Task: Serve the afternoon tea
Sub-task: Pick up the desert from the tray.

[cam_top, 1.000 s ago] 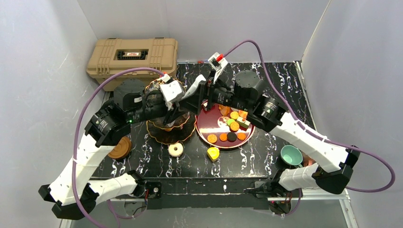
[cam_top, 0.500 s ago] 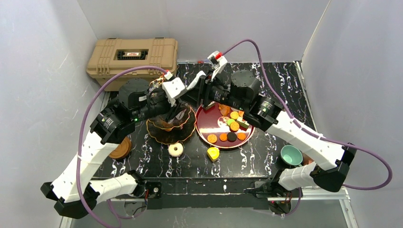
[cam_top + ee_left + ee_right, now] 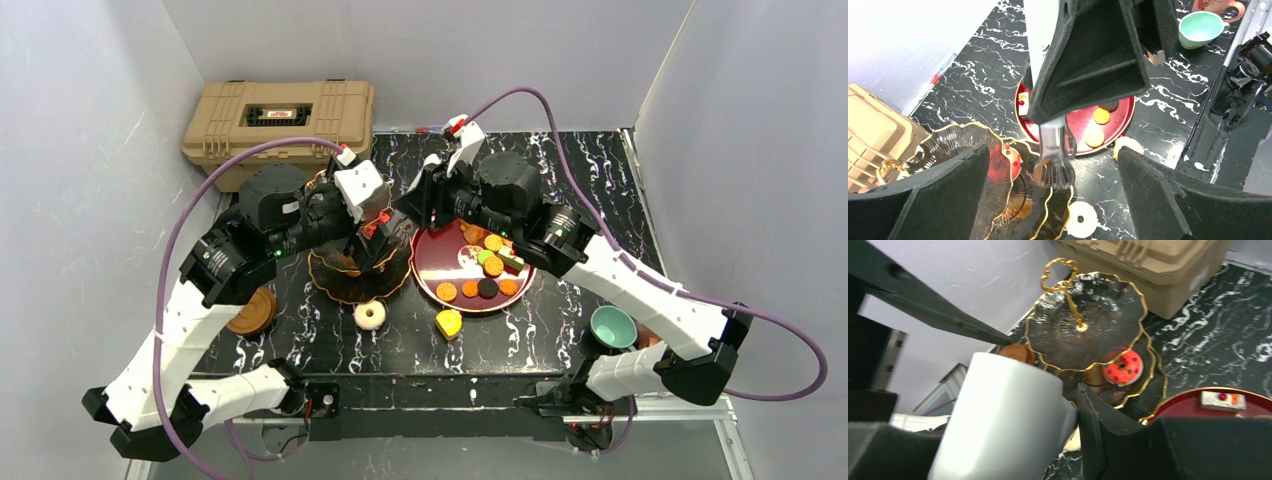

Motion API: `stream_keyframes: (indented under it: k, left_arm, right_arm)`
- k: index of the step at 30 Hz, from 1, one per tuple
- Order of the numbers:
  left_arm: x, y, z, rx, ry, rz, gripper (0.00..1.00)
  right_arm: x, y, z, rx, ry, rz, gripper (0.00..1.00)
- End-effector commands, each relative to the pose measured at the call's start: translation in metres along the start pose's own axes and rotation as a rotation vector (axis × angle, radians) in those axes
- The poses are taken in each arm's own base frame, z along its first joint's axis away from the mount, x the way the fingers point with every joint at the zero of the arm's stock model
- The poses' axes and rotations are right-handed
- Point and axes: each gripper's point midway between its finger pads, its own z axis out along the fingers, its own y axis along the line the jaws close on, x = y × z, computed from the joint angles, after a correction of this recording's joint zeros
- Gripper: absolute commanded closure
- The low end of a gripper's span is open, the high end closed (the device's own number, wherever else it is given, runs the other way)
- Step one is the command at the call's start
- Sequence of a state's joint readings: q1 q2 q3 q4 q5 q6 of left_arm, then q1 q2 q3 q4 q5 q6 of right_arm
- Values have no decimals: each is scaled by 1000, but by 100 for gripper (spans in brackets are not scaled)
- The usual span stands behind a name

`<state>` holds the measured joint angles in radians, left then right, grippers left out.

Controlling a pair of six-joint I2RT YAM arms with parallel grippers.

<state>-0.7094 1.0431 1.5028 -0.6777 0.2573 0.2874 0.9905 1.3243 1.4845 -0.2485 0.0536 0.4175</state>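
Right wrist: smooth white cylindrical utensil handle

The left arm [image 3: 190, 310] and the right arm [image 3: 640, 290] both bend at the elbow and reach in, almost meeting in the middle. The left gripper [image 3: 1053, 155] points mostly sideways, its fingers [image 3: 943, 200] spread wide. The right gripper [image 3: 1045, 365] squeezes a white-handled utensil [image 3: 998, 420].

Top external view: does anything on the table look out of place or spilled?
Two sweets lie loose on the bare table, off any dish: a white ring donut in front of the tiered stand, a yellow sweet in front of the red tray. Nothing looks broken.
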Motion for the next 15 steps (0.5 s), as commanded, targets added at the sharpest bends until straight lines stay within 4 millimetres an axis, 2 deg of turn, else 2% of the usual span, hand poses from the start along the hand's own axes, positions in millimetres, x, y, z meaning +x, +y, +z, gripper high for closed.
stream_keyframes:
  k: [1,7,15]
  left_arm:
    - [-7,-2,-24,-24,-12,-18,2]
    - [-4,14,-36,-143,15,-87,2]
    - [-3,32,-33,-201,83,-182,2]
  right_arm:
    - [-25,-18,-22,106,-86,-78,60]
    - [0,-69,-34,294,-57,-151,58]
    - [44,-142,-52,525,10,-185,55]
